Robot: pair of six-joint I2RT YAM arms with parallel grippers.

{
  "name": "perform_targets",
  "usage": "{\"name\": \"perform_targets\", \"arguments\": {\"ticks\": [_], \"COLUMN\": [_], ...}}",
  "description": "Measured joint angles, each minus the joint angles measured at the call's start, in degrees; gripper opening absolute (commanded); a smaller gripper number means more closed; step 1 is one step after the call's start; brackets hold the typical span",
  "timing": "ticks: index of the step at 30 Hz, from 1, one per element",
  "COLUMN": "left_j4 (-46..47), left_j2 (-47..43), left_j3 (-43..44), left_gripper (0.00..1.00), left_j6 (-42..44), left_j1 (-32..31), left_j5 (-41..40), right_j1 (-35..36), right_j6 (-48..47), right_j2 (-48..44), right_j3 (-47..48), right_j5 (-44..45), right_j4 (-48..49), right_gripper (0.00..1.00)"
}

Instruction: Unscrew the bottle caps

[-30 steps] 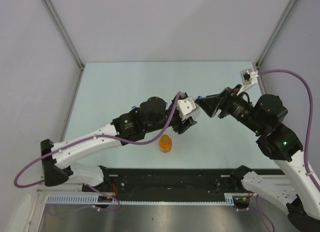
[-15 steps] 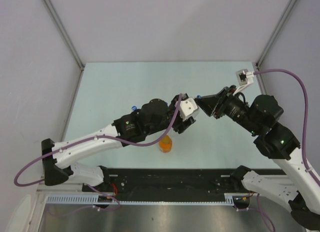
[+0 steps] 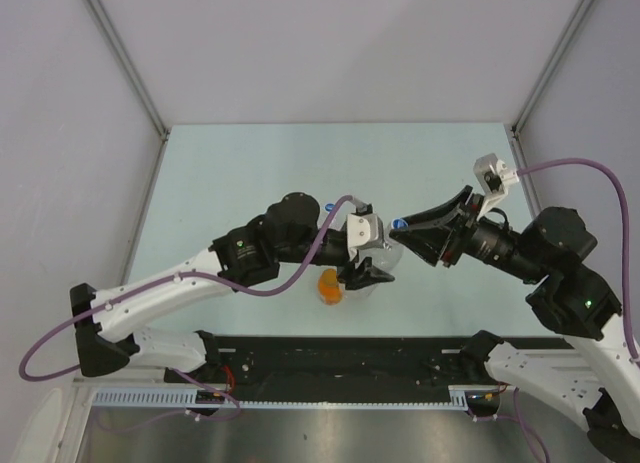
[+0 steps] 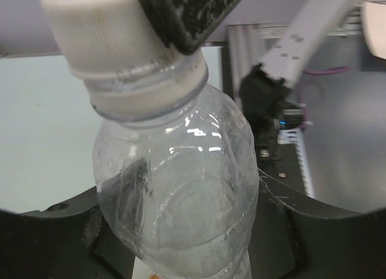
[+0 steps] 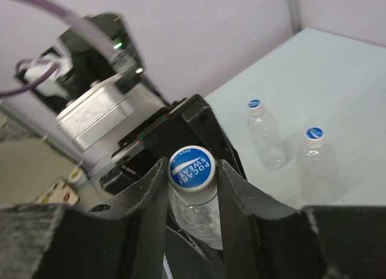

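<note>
My left gripper (image 3: pixel 368 263) is shut on the body of a clear bottle (image 3: pixel 386 249) and holds it above the table. In the left wrist view the bottle (image 4: pixel 181 194) fills the space between my fingers (image 4: pixel 54 237). Its bottle cap (image 4: pixel 96 32) has white sides and a blue top. My right gripper (image 3: pixel 402 226) is shut on that cap. In the right wrist view the blue-topped cap (image 5: pixel 192 167) sits gripped between both fingers (image 5: pixel 145 206). The orange bottle (image 3: pixel 330 286) stands with its orange cap on, just near-left of my left gripper.
Two more clear bottles with blue caps stand on the pale table, one (image 5: pixel 265 137) beside the other (image 5: pixel 315 161). A blue cap (image 3: pixel 328 204) peeks out behind my left arm. A black rail (image 3: pixel 340 358) runs along the near edge. Grey walls close the sides and back.
Both grippers have shifted a little toward the near edge with the bottle between them. The left wrist has turned and moved toward the orange bottle; the right arm has stretched flatter.
</note>
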Motion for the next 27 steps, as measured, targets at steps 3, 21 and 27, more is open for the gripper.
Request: {"name": "perform_targets", "arguments": {"ticks": [3, 21, 27], "left_j4": [-1.4, -6.8, -7.5], "left_j2": [0.6, 6.0, 6.1], "left_j3": [0.7, 5.2, 5.6], "left_gripper": [0.00, 0.00, 0.00], "left_j6": [-0.6, 0.9, 1.0], "left_j1": [0.2, 0.7, 0.8], "left_j5": [9.2, 40.2, 37.2], "right_j1": [0.0, -5.4, -6.1], "right_j6": [-2.0, -6.4, -6.9], "right_j2": [-0.5, 0.2, 0.2], "right_j3": [0.0, 0.0, 0.0], "right_j5": [-7.0, -36.8, -35.9], "right_j4": [0.0, 3.7, 3.1], "right_gripper": [0.00, 0.00, 0.23]}}
